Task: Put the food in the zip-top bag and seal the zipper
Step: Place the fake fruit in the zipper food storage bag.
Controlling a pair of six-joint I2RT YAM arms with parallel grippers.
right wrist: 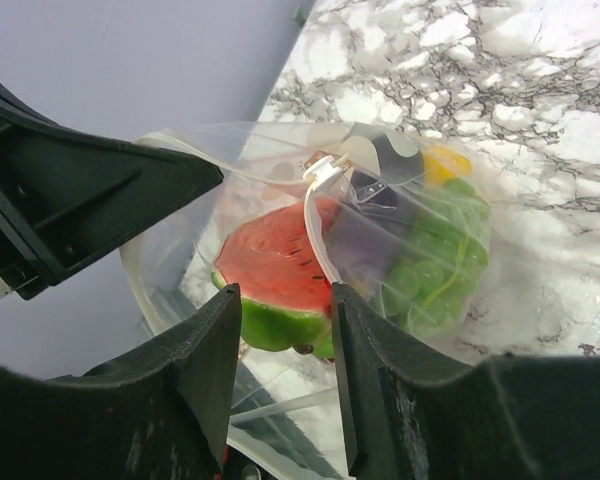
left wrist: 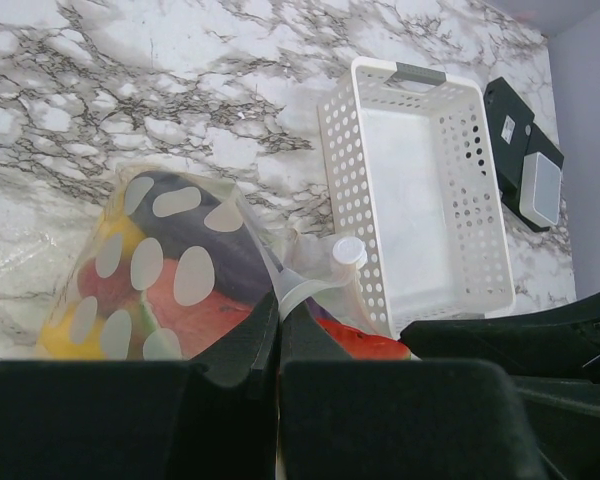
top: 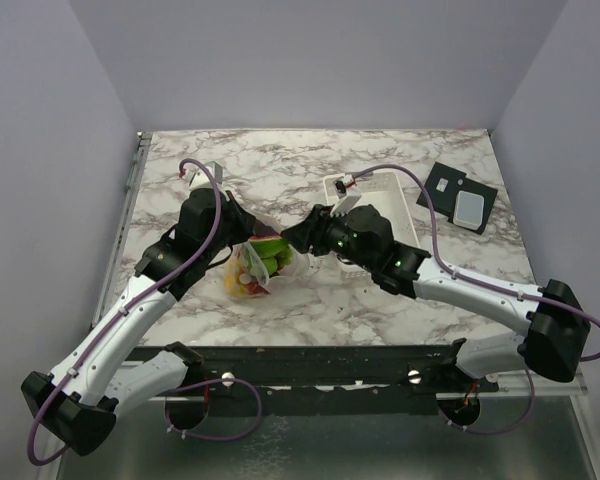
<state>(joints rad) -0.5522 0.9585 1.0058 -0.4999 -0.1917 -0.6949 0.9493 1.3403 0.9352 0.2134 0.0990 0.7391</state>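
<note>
The bag (top: 255,265) is noted left of centre on the marble table (top: 310,160), just left of the white basket (top: 380,178). Inside it a watermelon slice (right wrist: 275,265), green pieces (right wrist: 430,270) and an eggplant (left wrist: 235,262) are seen. The left gripper (left wrist: 278,325) is clamped tight, with a fold of the bag's plastic pinched between its fingers. The right gripper (right wrist: 285,300) is set at the bag's mouth from the right, jaws part-way apart. The zipper strip (right wrist: 315,225) runs into the gap; contact with it cannot be confirmed.
</note>
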